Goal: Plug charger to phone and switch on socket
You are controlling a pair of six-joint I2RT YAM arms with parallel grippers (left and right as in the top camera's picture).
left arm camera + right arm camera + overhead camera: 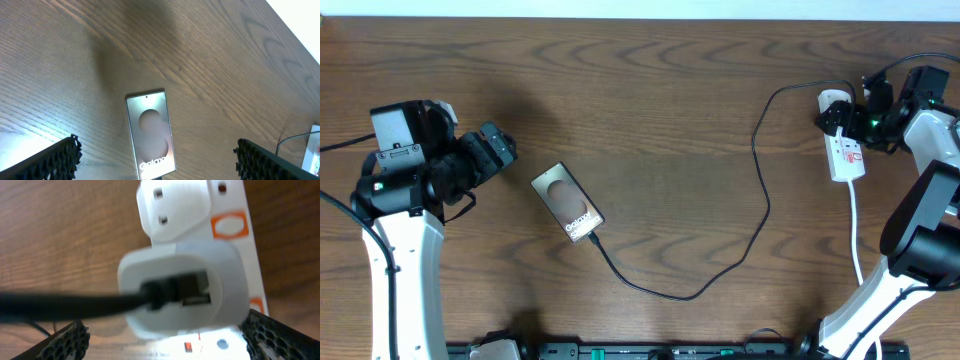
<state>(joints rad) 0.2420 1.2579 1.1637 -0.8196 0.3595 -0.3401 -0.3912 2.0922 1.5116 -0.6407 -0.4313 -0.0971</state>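
Observation:
The phone [567,203] lies flat left of centre, its lettered end toward the front. The black charger cable [760,215] runs from that end in a loop up to a white adapter [833,103] plugged into the white power strip [846,155] at the far right. My left gripper [496,150] is open and empty, left of the phone; in its wrist view the phone [151,135] lies between the spread fingers [157,162]. My right gripper [850,122] hovers open over the strip; its wrist view shows the adapter [185,290], the cable [65,305] and the strip [230,225] close below.
The strip's white cord [857,235] trails toward the front right beside the right arm's base. Dark wooden table all round; a black rail runs along the front edge [670,350].

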